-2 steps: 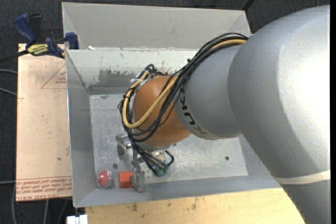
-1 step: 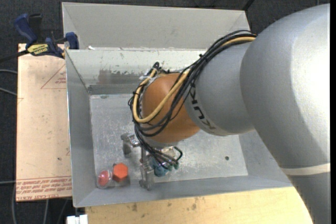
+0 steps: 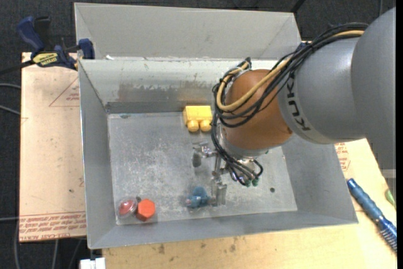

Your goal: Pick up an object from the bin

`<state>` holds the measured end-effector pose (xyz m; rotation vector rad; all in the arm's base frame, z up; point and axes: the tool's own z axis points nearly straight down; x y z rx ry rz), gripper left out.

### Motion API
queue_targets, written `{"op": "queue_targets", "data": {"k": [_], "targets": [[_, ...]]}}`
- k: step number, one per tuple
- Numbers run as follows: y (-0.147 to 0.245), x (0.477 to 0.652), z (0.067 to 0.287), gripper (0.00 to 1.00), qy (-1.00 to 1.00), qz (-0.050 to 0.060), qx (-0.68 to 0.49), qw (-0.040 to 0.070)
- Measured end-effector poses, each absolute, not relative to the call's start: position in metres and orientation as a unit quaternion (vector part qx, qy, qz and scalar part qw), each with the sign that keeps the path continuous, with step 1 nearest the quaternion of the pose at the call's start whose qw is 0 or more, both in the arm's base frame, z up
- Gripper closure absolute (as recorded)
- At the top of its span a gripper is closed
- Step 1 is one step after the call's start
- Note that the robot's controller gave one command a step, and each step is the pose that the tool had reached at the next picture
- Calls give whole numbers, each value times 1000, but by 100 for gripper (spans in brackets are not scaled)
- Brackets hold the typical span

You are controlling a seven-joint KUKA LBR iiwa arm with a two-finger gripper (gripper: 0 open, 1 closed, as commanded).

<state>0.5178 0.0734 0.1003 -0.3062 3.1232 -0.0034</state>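
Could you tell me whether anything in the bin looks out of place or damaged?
Nothing stands out. The yellow block sits by the back wall, the red and orange pieces lie front left, and a small blue thing lies by the claw. The bin floor is merely scuffed.

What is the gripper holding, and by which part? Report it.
Cannot be told. The gripper sits low in the bin, close beside a small blue thing near the front wall; no hold on it shows.

A small blue object lies front-centre on the bin floor.
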Motion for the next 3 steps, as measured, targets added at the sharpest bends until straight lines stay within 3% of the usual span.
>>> {"op": "queue_targets", "data": {"k": [1, 2, 3], "targets": [[90, 488, 70, 0, 996, 1, -85, 5], [89, 486, 70, 100, 996, 1, -84, 1], [82, 502, 230, 100, 994, 0, -105, 6]]}}
